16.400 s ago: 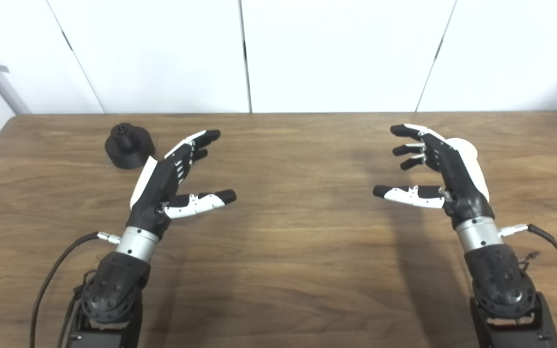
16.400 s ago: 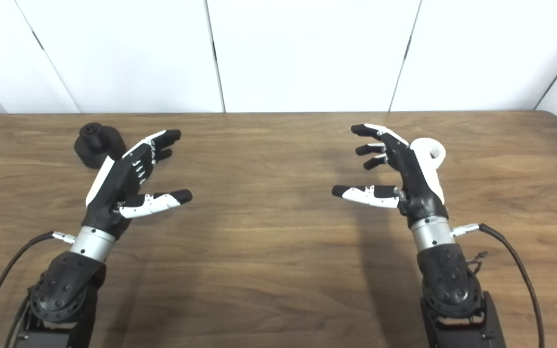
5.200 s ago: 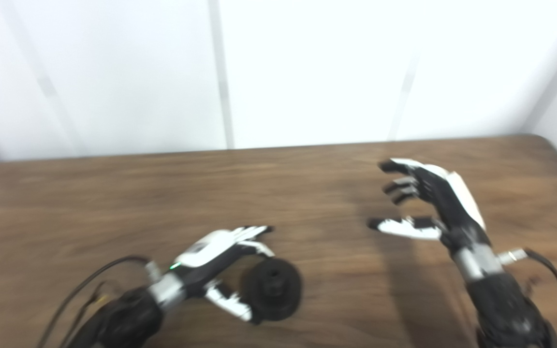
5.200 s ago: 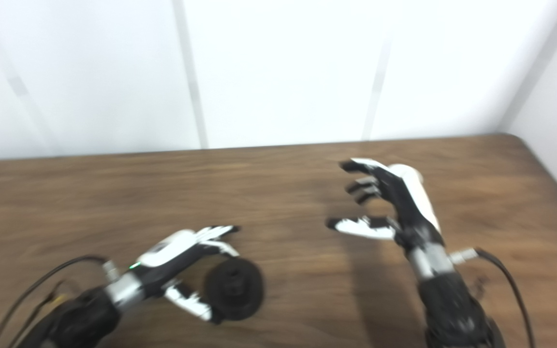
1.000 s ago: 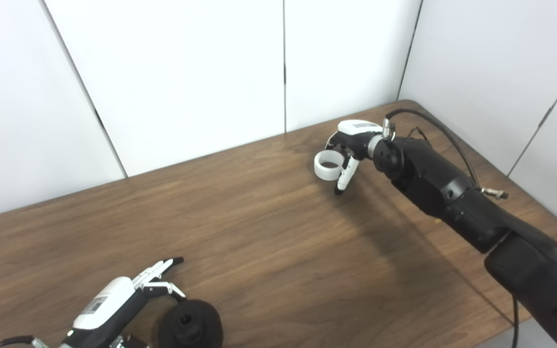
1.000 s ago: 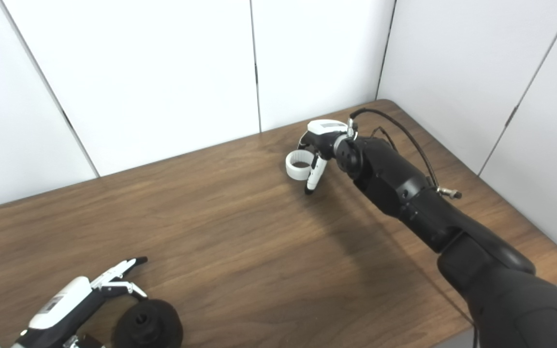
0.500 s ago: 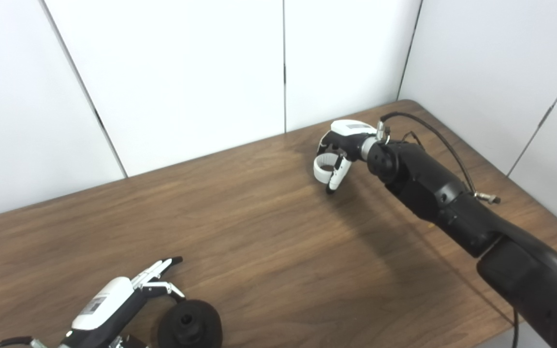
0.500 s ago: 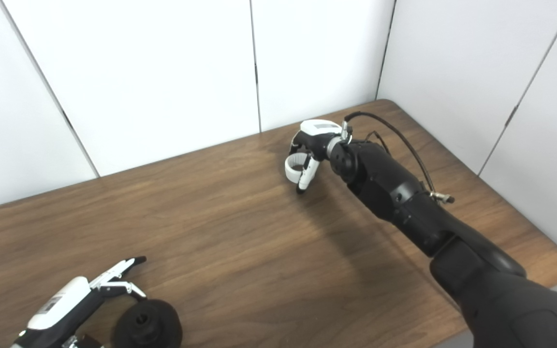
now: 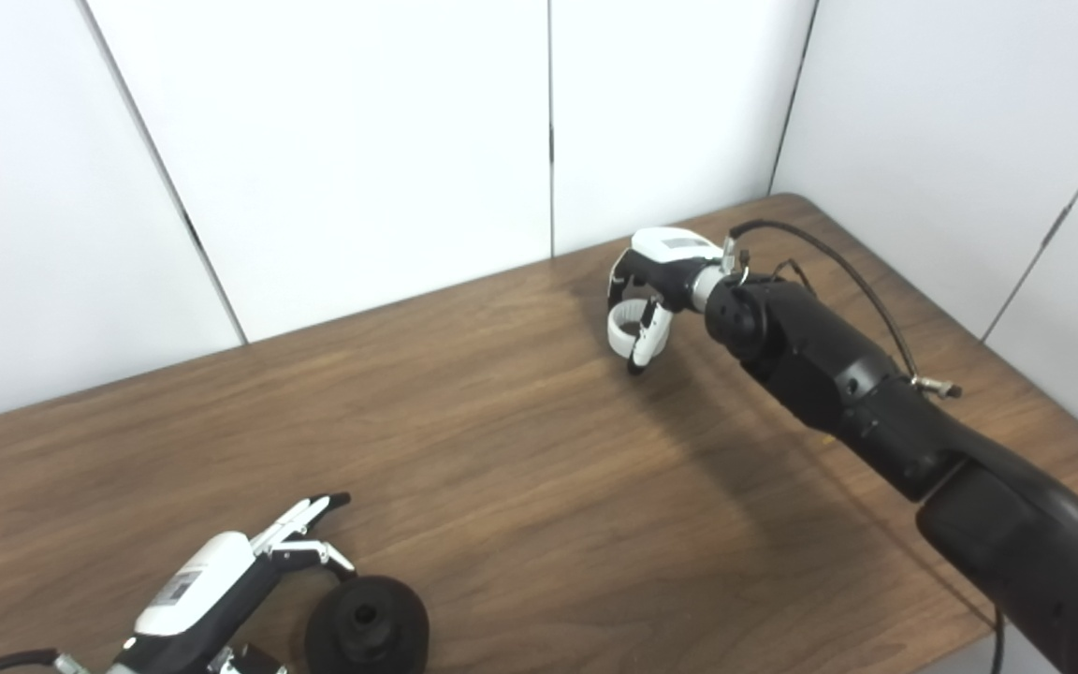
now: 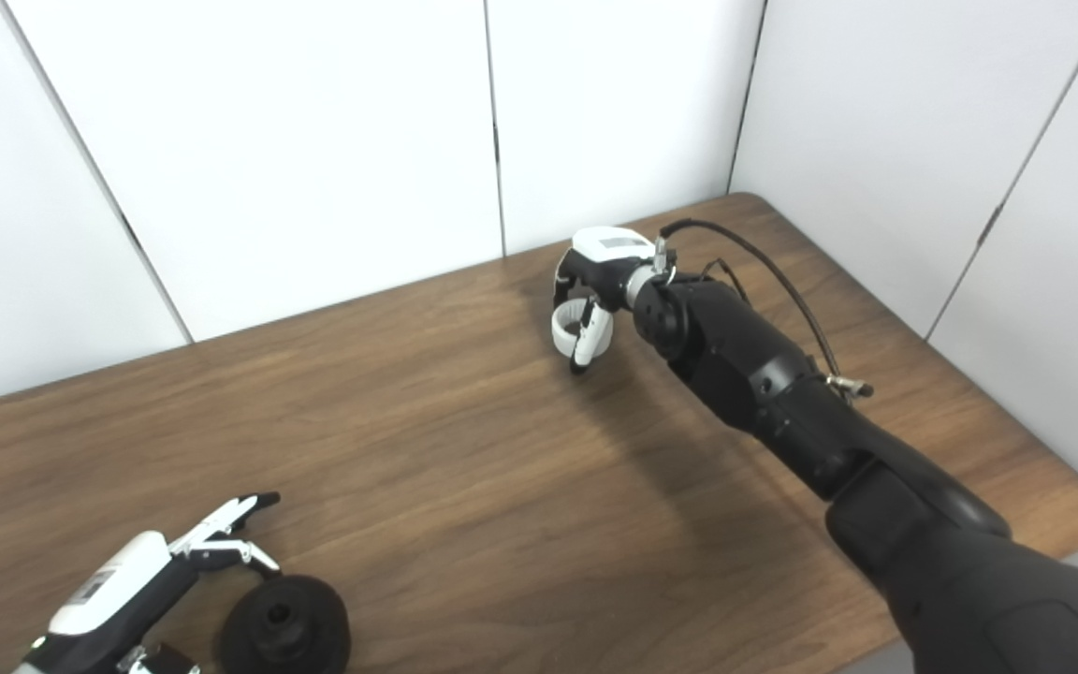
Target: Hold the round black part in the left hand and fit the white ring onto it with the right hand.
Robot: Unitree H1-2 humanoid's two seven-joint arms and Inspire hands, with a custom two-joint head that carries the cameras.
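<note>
White ring [image 9: 631, 326]: small, round, open in the middle. Lying flat on the tabletop [image 9: 520, 468] near the far right corner. Wrapped by the fingers [image 9: 648, 329] of the right hand [image 9: 656, 281], thumb across the front.

Round black part [image 9: 367, 625]: wide and flat like a thick disc, with a raised middle and a little hole in it. Tipped toward the camera, down at the near left edge. Held at its left side by the left hand [image 9: 221, 599]. Well apart from the ring.
</note>
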